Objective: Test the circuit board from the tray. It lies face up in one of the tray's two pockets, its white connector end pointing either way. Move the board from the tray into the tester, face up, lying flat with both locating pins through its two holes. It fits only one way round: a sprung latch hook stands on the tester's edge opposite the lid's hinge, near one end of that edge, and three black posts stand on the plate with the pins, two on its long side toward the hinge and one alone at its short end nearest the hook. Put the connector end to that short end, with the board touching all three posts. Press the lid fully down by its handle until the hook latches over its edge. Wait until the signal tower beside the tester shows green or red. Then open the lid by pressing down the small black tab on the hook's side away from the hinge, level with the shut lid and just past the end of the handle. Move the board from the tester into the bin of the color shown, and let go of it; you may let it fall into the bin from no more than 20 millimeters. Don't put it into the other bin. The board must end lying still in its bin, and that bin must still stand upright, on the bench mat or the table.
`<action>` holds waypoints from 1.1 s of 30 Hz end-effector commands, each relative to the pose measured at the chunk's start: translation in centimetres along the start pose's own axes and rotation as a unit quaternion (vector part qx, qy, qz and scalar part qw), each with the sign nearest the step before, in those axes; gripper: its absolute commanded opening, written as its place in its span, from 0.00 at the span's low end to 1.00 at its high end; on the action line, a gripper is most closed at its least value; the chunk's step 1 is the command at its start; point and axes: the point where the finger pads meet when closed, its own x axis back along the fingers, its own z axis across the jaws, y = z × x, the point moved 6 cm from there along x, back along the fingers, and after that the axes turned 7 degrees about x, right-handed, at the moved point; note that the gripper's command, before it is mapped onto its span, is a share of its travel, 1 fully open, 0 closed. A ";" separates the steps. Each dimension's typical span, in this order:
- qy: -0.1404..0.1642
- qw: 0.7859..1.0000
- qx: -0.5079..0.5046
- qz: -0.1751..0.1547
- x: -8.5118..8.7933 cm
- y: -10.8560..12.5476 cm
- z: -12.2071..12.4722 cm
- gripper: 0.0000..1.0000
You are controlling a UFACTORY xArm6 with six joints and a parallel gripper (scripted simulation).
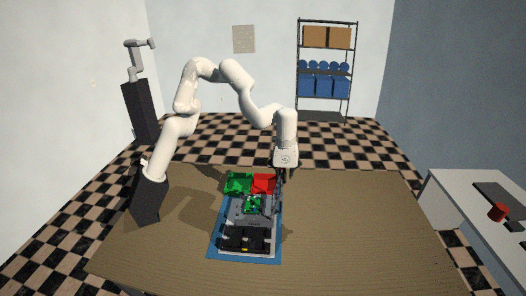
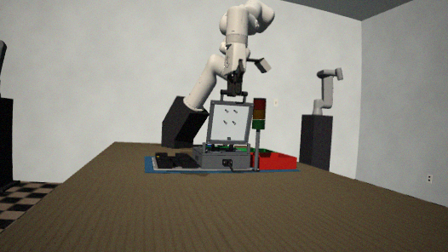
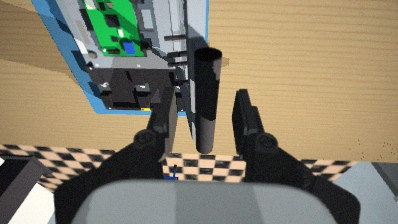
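The top view looks down from high at the desk (image 1: 350, 240), far off. The exterior view sits low at desk level, facing the tester (image 2: 226, 159). The wrist view looks straight down, close. All share the tester.

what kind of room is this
Probably a small electronics test workshop: a tester with a signal tower sits on a bench mat, and a shelf rack holds boxes and blue containers.

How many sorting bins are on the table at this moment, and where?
2. The green bin and the red bin stand side by side at the far end of the blue mat, behind the tester; green is toward the arm's base, red away from it.
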 end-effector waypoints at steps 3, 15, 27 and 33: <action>0.002 1.000 0.001 -0.001 0.0 0.0 0.1 0.51; 0.002 1.000 0.001 -0.001 0.0 0.0 0.1 0.00; 0.002 1.000 0.001 -0.001 0.0 0.0 0.1 0.00; 0.002 1.000 0.001 -0.001 0.0 0.0 0.1 0.00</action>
